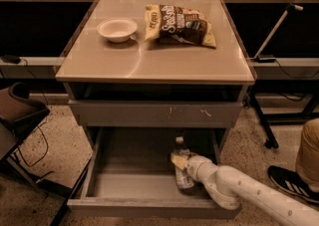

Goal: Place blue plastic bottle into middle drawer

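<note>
The middle drawer [124,180] is pulled wide open below the cabinet top, with a smooth grey inside. The blue plastic bottle [182,166] is inside it at the right, cap pointing to the back. My gripper [179,161] reaches in from the lower right on a white arm and is at the bottle's middle, inside the drawer. The arm's wrist hides the bottle's right side.
A white bowl [117,29] and a brown-and-yellow snack bag [179,25] lie on the cabinet top. A grey drawer front with pale scratches [154,113] sits above the open drawer. A chair [20,115] is at left, a person's shoe [291,182] at right.
</note>
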Controlling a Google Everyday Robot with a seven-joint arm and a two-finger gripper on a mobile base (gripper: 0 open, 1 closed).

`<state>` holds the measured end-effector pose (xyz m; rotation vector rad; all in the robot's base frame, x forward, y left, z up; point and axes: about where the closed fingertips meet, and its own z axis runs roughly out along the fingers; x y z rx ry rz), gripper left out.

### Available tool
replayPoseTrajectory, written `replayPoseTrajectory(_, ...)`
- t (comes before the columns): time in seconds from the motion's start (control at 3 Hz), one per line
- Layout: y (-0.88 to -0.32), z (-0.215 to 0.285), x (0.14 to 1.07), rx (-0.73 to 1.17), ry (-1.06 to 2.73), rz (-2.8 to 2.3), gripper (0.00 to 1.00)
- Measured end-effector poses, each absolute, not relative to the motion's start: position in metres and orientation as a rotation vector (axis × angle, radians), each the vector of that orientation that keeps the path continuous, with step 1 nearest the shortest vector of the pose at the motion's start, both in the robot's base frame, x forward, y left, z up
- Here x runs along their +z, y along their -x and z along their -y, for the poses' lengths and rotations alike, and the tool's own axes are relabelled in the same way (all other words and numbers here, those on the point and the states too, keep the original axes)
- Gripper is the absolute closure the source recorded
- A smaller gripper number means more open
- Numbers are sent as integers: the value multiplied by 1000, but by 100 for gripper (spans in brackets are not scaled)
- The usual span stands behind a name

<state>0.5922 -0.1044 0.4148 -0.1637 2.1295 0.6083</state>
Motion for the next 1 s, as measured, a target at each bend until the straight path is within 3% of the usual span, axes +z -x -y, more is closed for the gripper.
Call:
replayPoseTrajectory(0.33,-592,104,415,608,164,-2130,11)
replayPoseTrajectory(0.67,-592,104,415,608,164,-2130,0)
replayPoseTrajectory(1.0,-592,104,415,608,164,-2130,0)
